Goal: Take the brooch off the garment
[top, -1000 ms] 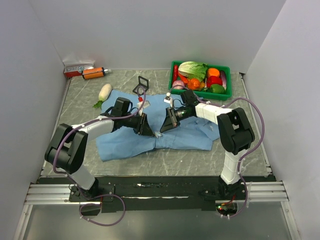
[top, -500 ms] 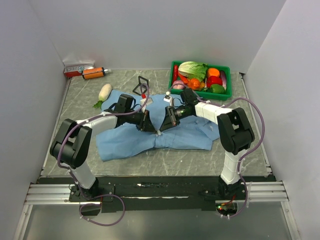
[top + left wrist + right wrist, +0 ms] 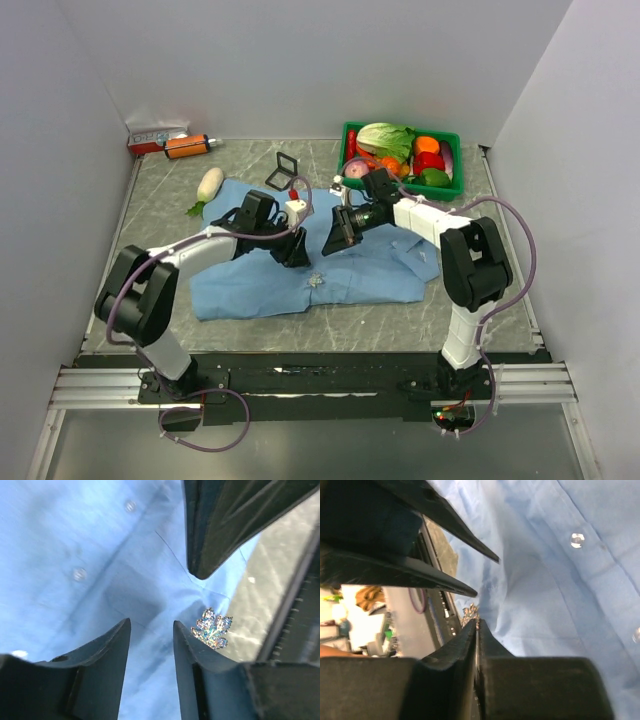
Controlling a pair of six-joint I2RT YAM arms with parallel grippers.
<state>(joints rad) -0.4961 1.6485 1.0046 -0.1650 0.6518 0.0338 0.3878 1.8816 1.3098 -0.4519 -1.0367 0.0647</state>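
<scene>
left pincer [image 3: 151, 625] parted over garment [image 3: 65, 525] | right pincer [image 3: 476, 623] pinched, angled down

Garment [image 3: 380, 272] spread mid-table [image 3: 400, 322], brooch [image 3: 316, 280] at its near edge.
The brooch lies on the front hem, perhaps partly on bare table; left gripper [image 3: 297, 258] and right gripper [image 3: 333, 245] flank it from behind; a crate [image 3: 445, 191] sits behind-right.

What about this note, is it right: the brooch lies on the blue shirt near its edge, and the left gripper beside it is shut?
Not quite. The left gripper is open, not shut: the left wrist view shows a clear gap between its fingers. The brooch does lie on the blue shirt near its edge, beside that gripper.
</scene>
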